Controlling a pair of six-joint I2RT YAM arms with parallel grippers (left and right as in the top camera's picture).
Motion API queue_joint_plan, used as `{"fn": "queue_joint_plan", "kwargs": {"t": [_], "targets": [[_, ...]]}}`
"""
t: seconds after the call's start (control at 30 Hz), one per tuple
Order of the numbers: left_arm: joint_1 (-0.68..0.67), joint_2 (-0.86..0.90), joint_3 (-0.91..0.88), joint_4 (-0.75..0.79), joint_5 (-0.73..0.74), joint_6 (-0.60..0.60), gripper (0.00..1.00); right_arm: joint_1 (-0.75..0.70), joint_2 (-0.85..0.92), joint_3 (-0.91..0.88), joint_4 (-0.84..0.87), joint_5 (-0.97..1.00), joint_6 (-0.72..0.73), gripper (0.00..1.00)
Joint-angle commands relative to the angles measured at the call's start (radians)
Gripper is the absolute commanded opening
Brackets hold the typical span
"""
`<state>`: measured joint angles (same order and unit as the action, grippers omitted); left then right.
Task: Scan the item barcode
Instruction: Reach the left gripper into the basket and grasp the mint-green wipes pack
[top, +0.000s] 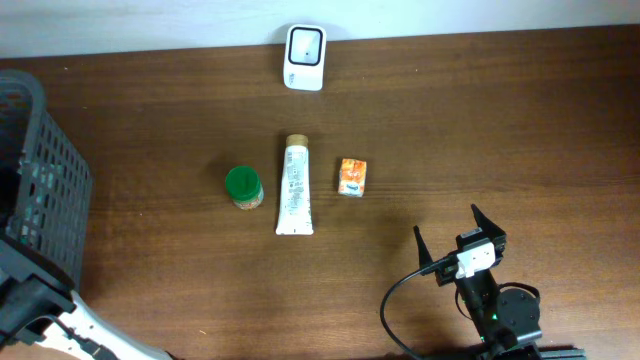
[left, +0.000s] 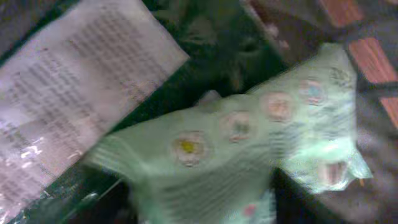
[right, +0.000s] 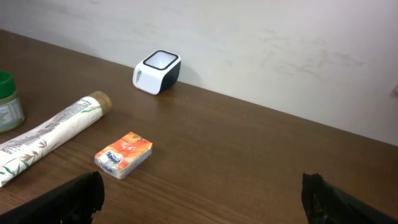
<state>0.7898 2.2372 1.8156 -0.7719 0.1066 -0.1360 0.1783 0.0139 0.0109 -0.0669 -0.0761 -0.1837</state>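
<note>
Packet close before left hand

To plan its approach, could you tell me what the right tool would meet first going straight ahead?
Likely nothing: the right tool faces bare table up to the wall; orange packet and scanner lie left of it.

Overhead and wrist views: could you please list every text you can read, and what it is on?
No text is readable.
Tube: print too small.
Orange pack: logo blurred.
Jar: label too small.
White packet: dense print, blurred.
</note>
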Motion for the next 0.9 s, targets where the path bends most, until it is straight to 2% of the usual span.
{"fn": "queue_joint_plan", "kwargs": {"t": [0.0,0.07,0.27,0.4,0.6,0.87], "targets": [[-0.011,0.05,-0.002,-0.003,0.006,0.019,0.33,0.006,-0.007,-0.005,-0.005,0.002,0.001,0.98],[-0.011,0.05,-0.002,-0.007,0.006,0.018,0.19,0.006,-0.007,-0.005,-0.005,0.002,0.001,0.98],[-0.011,0.031,-0.001,-0.022,0.006,0.018,0.01,0.006,-0.007,-0.005,-0.005,0.002,0.001,0.98],[-0.011,-0.037,-0.001,-0.022,0.006,0.018,0.0,0.006,-0.007,-0.005,-0.005,0.002,0.001,0.98],[-0.011,-0.228,-0.001,-0.022,0.014,0.017,0.0,0.006,-0.007,-0.005,-0.005,0.002,0.001,0.99],[-0.011,-0.554,-0.001,-0.023,0.133,-0.038,0.0,0.006,-0.007,-0.005,-0.005,0.002,0.001,0.98]]}}
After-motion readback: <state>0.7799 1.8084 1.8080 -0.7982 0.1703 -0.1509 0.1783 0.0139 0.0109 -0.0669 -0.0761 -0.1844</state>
